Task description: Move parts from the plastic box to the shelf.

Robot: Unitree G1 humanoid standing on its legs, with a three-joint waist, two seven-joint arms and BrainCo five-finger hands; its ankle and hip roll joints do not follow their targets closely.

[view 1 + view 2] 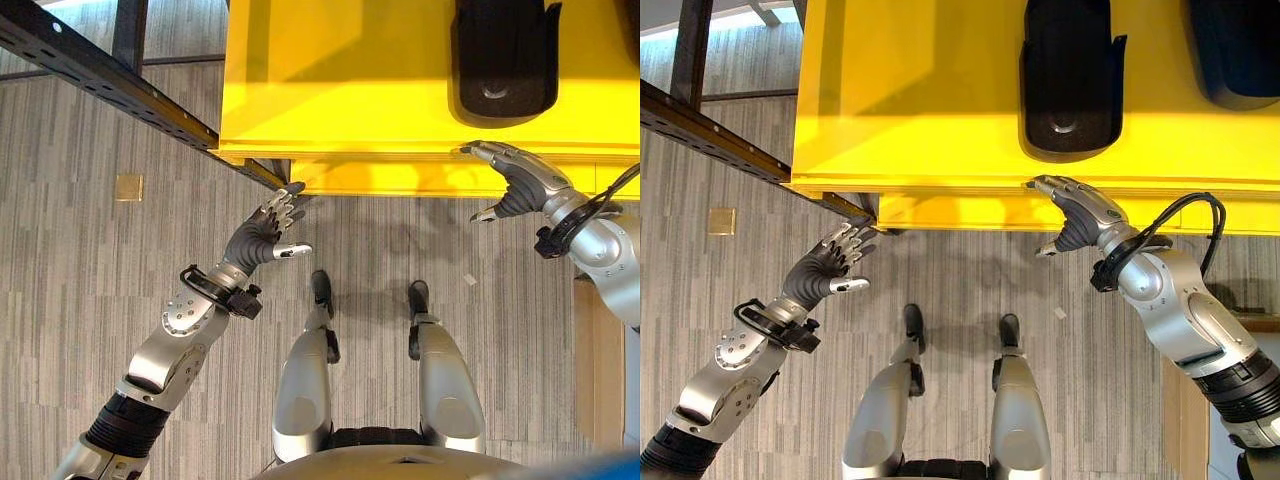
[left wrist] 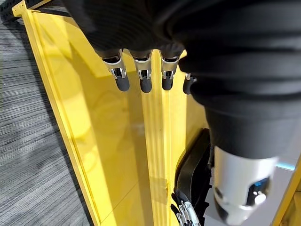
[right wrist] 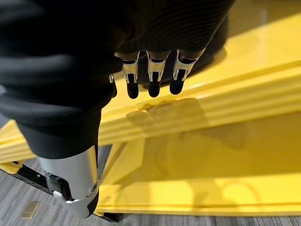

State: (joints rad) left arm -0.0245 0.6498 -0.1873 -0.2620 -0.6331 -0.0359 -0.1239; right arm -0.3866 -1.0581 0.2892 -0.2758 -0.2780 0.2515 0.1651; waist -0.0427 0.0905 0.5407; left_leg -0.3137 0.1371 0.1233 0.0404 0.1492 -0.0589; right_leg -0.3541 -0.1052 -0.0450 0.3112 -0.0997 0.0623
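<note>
A yellow shelf stands in front of me. A black moulded part (image 1: 503, 60) lies on it near the front edge, and a second black part (image 1: 1240, 50) lies at the far right. My right hand (image 1: 515, 180) is open, its fingers straight over the shelf's front rim just below the first part, holding nothing. My left hand (image 1: 258, 238) is open and spread in the air by the shelf's front left corner. In the left wrist view its fingers (image 2: 141, 75) point along the shelf's front edge (image 2: 108, 132).
A dark perforated metal rail (image 1: 100, 70) runs diagonally from the upper left to the shelf's corner. A small tan square (image 1: 128, 187) is set in the grey plank floor. A wooden panel (image 1: 600, 370) edges the right side.
</note>
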